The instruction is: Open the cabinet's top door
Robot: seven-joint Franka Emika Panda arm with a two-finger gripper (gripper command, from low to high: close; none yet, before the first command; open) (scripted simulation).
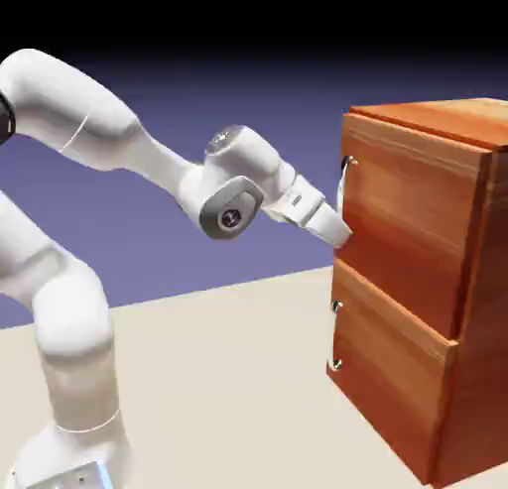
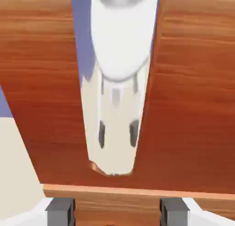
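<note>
Glossy white arm (image 1: 84, 110), rounded grey-capped joints (image 1: 231, 217).

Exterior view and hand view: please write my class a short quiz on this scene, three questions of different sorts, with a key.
1. Multiple choice: which part of the cabinet is the gripper beside?
A) the bottom door
B) the top door
C) the cabinet's roof

2. True or false: the two fingertips are pressed together.

3. Fill in the missing word: in the exterior view, the cabinet stands toward the view's ____ side.

Key:
1. B, the top door.
2. False; the fingertips are apart, with wood showing between them.
3. right
</note>
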